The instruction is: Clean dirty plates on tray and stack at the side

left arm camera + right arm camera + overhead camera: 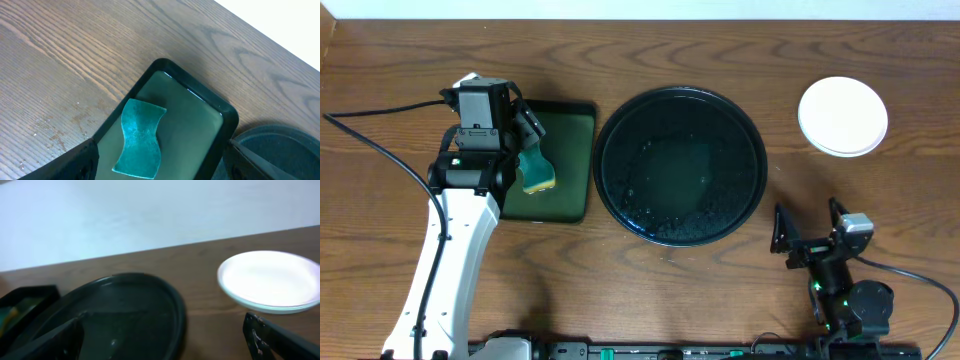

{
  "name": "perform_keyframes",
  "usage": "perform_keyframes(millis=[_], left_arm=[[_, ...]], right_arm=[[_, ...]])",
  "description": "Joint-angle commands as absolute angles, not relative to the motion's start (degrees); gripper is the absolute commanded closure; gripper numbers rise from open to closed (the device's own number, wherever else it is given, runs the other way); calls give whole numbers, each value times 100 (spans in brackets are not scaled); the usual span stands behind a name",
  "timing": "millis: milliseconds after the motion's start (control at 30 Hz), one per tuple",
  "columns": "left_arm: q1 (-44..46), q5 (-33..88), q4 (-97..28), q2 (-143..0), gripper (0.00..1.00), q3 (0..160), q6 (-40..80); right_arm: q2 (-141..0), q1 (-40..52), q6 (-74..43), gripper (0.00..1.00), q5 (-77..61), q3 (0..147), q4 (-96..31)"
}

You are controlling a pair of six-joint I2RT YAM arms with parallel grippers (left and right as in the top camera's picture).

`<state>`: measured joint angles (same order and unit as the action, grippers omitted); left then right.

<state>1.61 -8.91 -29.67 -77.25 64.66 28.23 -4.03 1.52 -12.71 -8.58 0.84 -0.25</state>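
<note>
- Overhead: the black tray (620,110) holds 0 plates, only wet streaks. The plates (842,116) sit stacked on the bare tabletop (640,300) at its 2 o'clock, white on top. The right gripper (807,224) waits at 4 o'clock.
- Left wrist: the left gripper (161,150) hangs with its jaws spread wide over the green tray (227,117) and grips nothing. The sponge (139,140) lies loose on that tray.
- Right wrist: its jaws are wide apart and empty, with the plates at 3 o'clock.
- Judgement: cleaning and stacking look done, so the next move calls only for lifting both arms clear without nudging the stack.
</note>
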Motion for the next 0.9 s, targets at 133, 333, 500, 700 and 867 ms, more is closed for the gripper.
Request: perform_keyframes(millis=[133, 333, 500, 700, 867], left_arm=[[141, -899, -2971, -7747, 20, 6521, 2766], [141, -899, -2971, -7747, 20, 6521, 2766], [141, -899, -2971, -7747, 20, 6521, 2766], [141, -899, -2971, -7747, 20, 6521, 2766], [141, -899, -2971, -7747, 20, 6521, 2766]], right_arm=[[-27, 139, -1170, 1, -207, 30, -204], [-27, 80, -644, 1, -27, 32, -449], [-27, 80, -613, 1, -32, 32, -429], [-27, 80, -613, 1, -36, 32, -432], [-27, 80, -613, 1, -36, 32, -429]])
